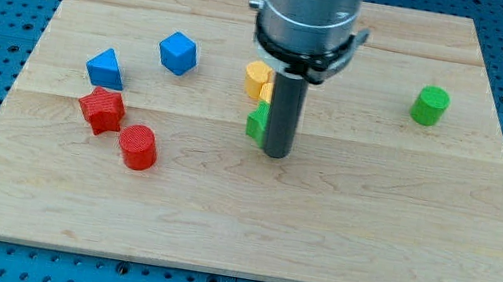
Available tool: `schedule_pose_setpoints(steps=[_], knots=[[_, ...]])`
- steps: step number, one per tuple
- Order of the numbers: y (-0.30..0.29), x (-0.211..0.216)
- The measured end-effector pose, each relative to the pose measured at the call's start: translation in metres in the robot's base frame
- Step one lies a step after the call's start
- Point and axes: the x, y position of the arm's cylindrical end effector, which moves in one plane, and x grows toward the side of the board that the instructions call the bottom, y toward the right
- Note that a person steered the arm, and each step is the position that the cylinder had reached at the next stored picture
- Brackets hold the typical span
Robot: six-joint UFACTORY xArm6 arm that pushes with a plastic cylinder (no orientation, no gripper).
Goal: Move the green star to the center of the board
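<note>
The green star [256,123] lies near the middle of the wooden board [250,212], mostly hidden behind my rod; only its left edge shows. My tip [276,153] rests on the board right against the star's right side, slightly toward the view's bottom. A yellow block [258,79] sits just above the star, its right part hidden by the rod.
A blue cube [177,52] and a blue triangular block [105,68] lie at the upper left. A red star [101,110] and a red cylinder [138,147] lie below them. A green cylinder [430,106] stands at the right. The arm's grey body [311,9] hangs over the top centre.
</note>
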Motion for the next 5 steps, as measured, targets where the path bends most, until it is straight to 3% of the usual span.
schedule_pose_setpoints(steps=[2,3,4,5], knots=[[-0.066,0.001],[-0.066,0.001],[-0.094,-0.029],[-0.075,-0.064]])
